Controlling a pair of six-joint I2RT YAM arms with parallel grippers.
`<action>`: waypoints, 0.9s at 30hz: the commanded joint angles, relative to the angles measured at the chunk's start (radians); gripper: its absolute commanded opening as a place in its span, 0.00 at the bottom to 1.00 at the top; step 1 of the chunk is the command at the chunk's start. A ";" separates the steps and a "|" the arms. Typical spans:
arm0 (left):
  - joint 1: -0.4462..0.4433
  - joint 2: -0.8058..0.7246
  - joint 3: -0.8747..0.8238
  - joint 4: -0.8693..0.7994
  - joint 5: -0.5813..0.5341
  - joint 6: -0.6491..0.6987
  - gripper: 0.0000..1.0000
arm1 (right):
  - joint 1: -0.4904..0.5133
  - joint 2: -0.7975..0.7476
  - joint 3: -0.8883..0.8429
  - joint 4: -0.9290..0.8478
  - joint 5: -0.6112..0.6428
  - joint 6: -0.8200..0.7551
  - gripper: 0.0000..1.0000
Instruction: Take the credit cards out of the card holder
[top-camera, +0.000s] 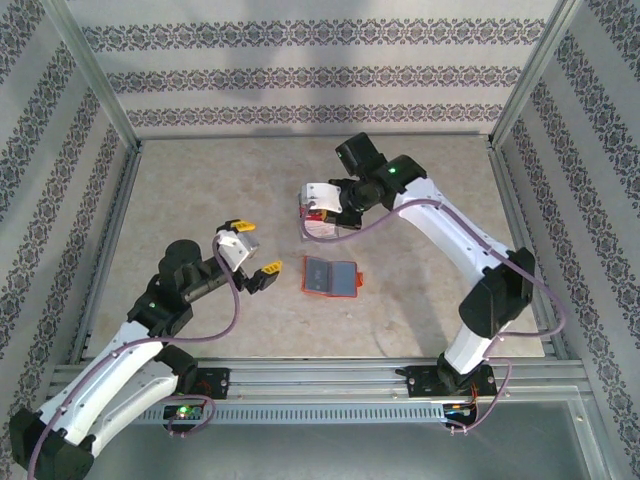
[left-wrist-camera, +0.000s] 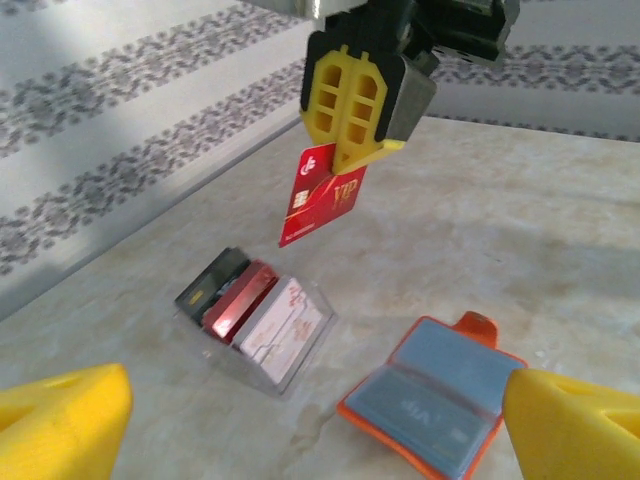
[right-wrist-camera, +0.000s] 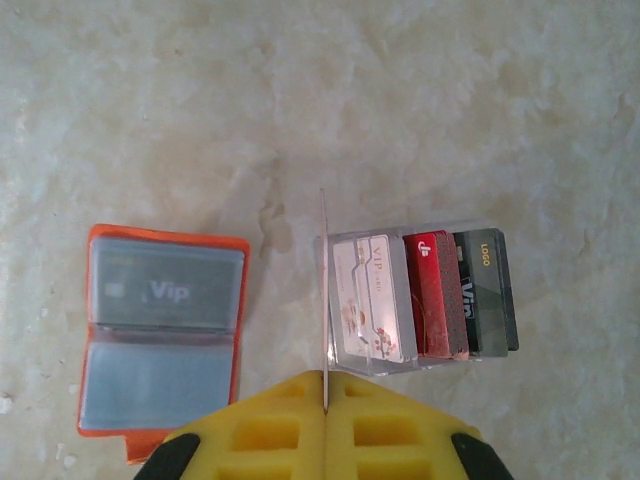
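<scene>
Card holder (top-camera: 330, 278) lies open flat on tabletop (top-camera: 200, 180), center of top view, grey-blue inside up, a "Vip" card in one sleeve. R claw (left-wrist-camera: 345, 165) pressed together, pinching red card (left-wrist-camera: 320, 200), which hangs over clear tray (left-wrist-camera: 300, 380) w/ three stacks of cards, just beside holder. L claw (top-camera: 255, 248) spread wide, left of holder, not touching it.

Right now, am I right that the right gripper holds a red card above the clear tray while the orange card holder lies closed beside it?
Not quite: the card holder lies open, not closed, its clear pockets facing up, as the right wrist view shows. The right gripper does hold the red card above the clear tray.
</scene>
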 joint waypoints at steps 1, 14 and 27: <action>-0.011 -0.032 -0.034 -0.017 -0.138 -0.098 0.99 | -0.008 0.072 0.088 -0.060 0.032 -0.044 0.00; -0.008 -0.058 -0.168 0.091 -0.346 -0.283 1.00 | -0.014 0.371 0.379 -0.216 0.151 -0.116 0.00; -0.005 -0.019 -0.152 0.071 -0.344 -0.261 1.00 | -0.010 0.539 0.532 -0.245 0.282 -0.162 0.00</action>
